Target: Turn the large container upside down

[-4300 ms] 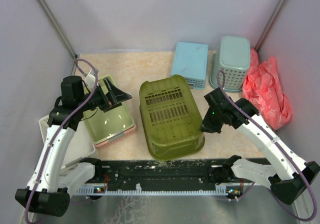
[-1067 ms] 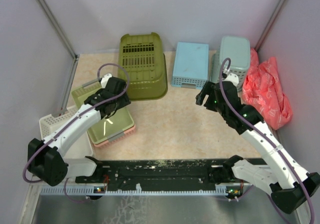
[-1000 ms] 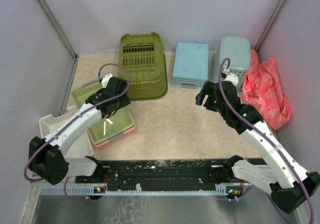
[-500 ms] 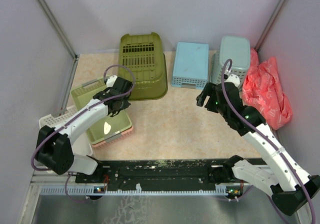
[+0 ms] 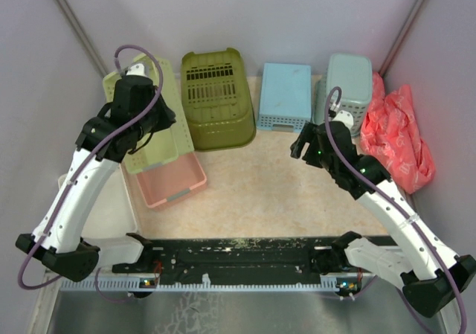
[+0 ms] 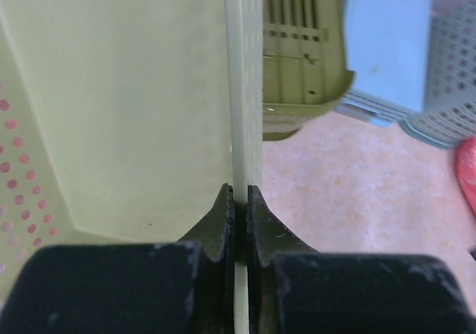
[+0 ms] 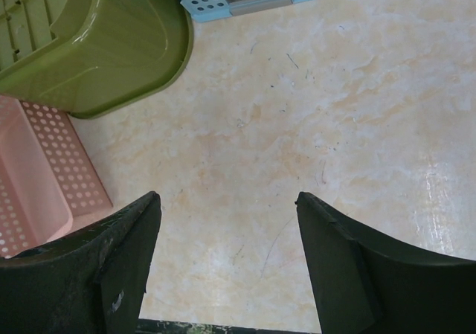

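Two arms reach out from the near edge of the bench (image 5: 253, 185). Nearest on the left lies a pink perforated tray (image 5: 171, 181), flat on the bench. On the right, the right claw (image 7: 227, 200) hangs over bare bench with its jaws spread wide and nothing between them. Further back on the left, the left claw (image 6: 239, 196) is pinched tight on the thin rim of the shallow pale-green tray (image 5: 167, 126), which it holds tilted above the far end of the pink tray. Just beside that tray's right edge, at the far side of the bench, sits the large container (image 5: 219, 96), resting on its rim with its slotted bottom facing up; whether tray and container touch cannot be told. Right of it lies a light-blue basket (image 5: 285, 92), then a teal mesh basket (image 5: 348, 81), with a crumpled red bag (image 5: 401, 137) against the right wall
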Motion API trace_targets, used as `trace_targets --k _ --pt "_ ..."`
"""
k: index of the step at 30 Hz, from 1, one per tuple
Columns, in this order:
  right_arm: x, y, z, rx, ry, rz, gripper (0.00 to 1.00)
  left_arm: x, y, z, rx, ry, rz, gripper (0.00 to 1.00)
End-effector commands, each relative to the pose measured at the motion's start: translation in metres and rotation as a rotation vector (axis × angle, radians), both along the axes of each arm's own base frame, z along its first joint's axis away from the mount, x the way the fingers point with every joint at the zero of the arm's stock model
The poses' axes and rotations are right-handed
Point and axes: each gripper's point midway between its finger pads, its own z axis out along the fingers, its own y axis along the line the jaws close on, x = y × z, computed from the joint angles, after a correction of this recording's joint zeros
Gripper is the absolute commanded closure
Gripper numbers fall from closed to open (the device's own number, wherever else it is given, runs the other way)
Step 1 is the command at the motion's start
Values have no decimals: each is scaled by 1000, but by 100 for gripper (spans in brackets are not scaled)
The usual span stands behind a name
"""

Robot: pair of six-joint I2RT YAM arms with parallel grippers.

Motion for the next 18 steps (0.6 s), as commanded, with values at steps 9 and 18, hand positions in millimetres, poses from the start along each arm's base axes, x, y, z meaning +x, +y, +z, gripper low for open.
trace_targets --k 9,18 --pt "4 -101 97 -23 -95 -300 25 -89 -176 67 -586 -21 -906 100" --pt "-15 -145 206 -109 -256 -418 25 -157 -239 30 -827 126 -1282 100"
